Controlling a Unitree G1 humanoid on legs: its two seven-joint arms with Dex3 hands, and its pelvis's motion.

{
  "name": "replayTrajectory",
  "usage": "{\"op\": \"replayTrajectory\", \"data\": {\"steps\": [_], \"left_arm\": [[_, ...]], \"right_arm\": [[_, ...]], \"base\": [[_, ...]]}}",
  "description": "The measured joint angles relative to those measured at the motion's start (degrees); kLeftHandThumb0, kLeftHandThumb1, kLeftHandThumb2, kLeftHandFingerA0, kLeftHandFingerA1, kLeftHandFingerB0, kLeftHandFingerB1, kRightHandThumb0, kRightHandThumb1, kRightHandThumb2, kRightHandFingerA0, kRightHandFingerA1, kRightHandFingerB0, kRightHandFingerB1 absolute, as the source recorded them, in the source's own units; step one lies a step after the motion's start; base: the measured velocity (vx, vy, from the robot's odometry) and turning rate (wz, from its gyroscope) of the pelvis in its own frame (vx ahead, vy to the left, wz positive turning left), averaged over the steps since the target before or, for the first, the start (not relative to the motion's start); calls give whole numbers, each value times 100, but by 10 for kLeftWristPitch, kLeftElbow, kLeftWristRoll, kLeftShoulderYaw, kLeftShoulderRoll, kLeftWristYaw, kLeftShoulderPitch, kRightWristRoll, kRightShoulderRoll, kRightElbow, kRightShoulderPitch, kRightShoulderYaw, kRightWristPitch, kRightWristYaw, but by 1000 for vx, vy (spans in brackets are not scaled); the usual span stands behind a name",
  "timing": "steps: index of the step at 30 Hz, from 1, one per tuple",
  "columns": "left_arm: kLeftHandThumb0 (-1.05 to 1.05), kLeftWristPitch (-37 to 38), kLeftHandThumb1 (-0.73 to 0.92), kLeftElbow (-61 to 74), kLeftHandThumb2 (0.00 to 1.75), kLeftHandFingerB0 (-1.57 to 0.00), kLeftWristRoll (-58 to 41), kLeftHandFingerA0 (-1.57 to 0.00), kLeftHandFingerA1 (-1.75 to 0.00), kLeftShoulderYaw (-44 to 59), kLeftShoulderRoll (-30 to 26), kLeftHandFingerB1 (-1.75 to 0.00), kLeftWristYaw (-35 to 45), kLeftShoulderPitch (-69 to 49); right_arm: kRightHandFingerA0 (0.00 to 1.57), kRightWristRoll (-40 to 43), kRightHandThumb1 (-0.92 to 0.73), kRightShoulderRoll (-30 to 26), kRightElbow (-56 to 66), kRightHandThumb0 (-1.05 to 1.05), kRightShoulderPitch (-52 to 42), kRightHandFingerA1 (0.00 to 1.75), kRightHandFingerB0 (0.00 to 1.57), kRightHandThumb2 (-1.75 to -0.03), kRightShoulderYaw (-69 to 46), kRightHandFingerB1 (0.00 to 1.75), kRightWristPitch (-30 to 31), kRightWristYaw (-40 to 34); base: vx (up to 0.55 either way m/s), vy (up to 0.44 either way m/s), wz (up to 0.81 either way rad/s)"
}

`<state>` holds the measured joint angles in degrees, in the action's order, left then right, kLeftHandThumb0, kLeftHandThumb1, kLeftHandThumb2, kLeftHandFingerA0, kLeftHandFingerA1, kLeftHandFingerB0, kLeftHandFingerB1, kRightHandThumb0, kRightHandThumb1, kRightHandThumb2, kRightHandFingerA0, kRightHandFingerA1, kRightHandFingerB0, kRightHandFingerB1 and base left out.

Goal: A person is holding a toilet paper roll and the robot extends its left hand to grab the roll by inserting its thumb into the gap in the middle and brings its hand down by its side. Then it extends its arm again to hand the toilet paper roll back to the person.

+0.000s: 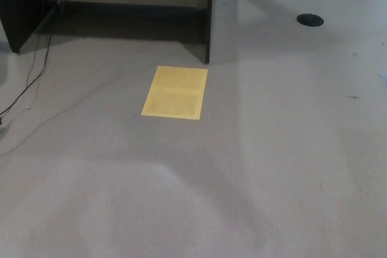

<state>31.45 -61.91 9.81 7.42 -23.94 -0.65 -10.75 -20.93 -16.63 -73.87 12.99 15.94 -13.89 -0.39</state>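
No robot hand, no toilet paper roll and no person appear in the head view at this moment. Neither the left hand nor the right hand shows, so the state of their fingers, whether apart, together or clamped on the roll, cannot be told.

Location of the roll: outside the picture; its position cannot be stated. Its heading and long axis likewise cannot be read, since no part of its surface or its centre gap shows.

Progress, as a judgement: with the roll out of view and no person presenting it, the scene fits the phase in which the left hand hangs at the robot's side with the roll, the grab done and the hand-back still to come. The picture alone cannot confirm this.

Visible surroundings: grey carpet floor (284, 167) fills most of the view. A yellow paper sheet (175, 92) lies flat near centre, its long axis running toward 12 o'clock. A dark desk panel (211, 13) stands at 12 o'clock. A cable (31, 77) trails at 10 o'clock, and a round black floor port (310, 20) sits at 2 o'clock.
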Motion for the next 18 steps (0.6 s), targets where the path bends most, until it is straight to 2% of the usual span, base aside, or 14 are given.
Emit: {"op": "replayTrajectory", "data": {"steps": [2,3,5,7,8,10,12,17,18], "left_arm": [[-12,10,83,-1,64,-76,0,-91,-140,0,0,-116,-1,6],[-10,12,81,-1,68,-77,0,-87,-139,1,0,-116,-1,8],[-9,22,86,4,71,-74,-3,-81,-146,5,0,-120,-2,14],[-9,34,86,21,71,-75,-13,-83,-145,14,3,-118,2,19],[-11,40,84,36,74,-75,-18,-87,-145,17,4,-120,4,22],[-9,48,83,70,73,-74,-23,-86,-146,19,6,-121,8,31],[-6,54,80,121,77,-78,-26,-94,-142,21,7,-119,11,47],[-4,51,80,242,72,-73,-27,-87,-146,18,13,-120,14,82],[-3,48,80,267,70,-74,-27,-87,-142,14,15,-117,16,91]], "right_arm": [[69,-1,-69,-1,1,-40,1,53,52,-61,0,41,-1,-1],[77,-1,-68,-2,1,-39,1,64,54,-60,-1,42,-1,-1],[74,0,-67,-3,2,-39,3,60,53,-61,-3,43,-1,-2],[73,1,-67,-5,2,-39,2,60,53,-60,-8,43,-3,-3],[75,1,-67,-6,3,-39,2,61,53,-61,-11,42,-4,-3],[75,2,-67,-9,3,-39,3,60,52,-61,-16,42,-5,-3],[75,3,-67,-11,4,-38,8,59,52,-60,-21,41,-5,-3],[73,4,-66,-12,5,-40,13,64,54,-61,-27,42,-5,-3],[74,4,-67,-12,5,-40,13,63,53,-61,-28,41,-5,-3]], "base": [[0,0,0],[0,0,0],[0,0,0],[0,0,0],[0,0,0],[0,0,0],[0,0,0],[0,0,0],[0,0,0]]}}
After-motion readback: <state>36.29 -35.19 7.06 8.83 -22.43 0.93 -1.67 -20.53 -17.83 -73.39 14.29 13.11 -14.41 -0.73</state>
